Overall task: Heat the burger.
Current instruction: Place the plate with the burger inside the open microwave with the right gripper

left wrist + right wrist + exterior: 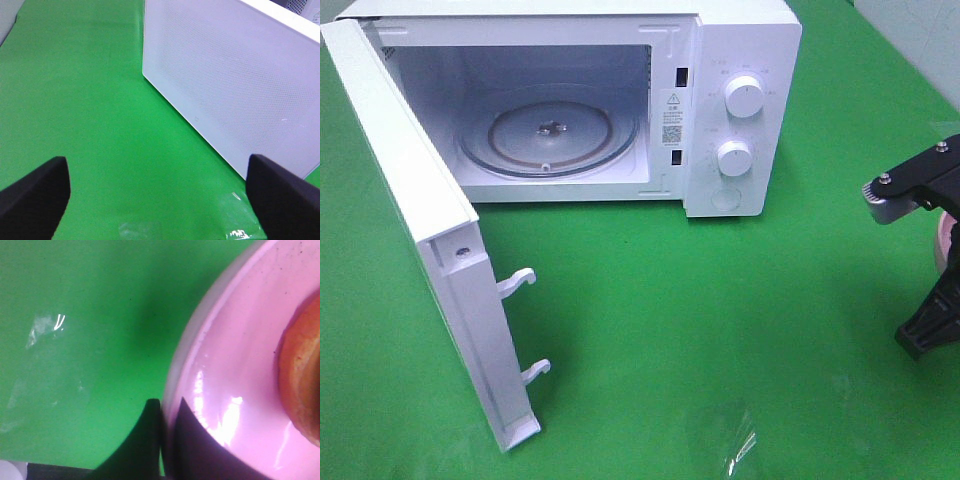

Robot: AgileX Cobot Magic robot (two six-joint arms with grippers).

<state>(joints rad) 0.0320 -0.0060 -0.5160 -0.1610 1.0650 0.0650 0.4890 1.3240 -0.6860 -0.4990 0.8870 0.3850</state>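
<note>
At frame right, right gripper point(167, 404) pinches pink plate point(240, 360) rim (burger point(302, 375) likely soft: carry by plate), left gripper point(156, 165) spread empty.

A white microwave point(740, 110) stands at the back of the green surface point(720, 320). Its door point(410, 200) is swung wide open on the left. Two latch hooks point(517, 281) jut from the door's free edge. Inside lies a round glass turntable point(550, 130), with nothing on it. Two white knobs point(745, 97) sit one above the other on the control panel, and a warning sticker point(672, 115) is on the frame beside the cavity. A glossy pink plate point(235, 365) is at the far right, well apart from the microwave.
</note>
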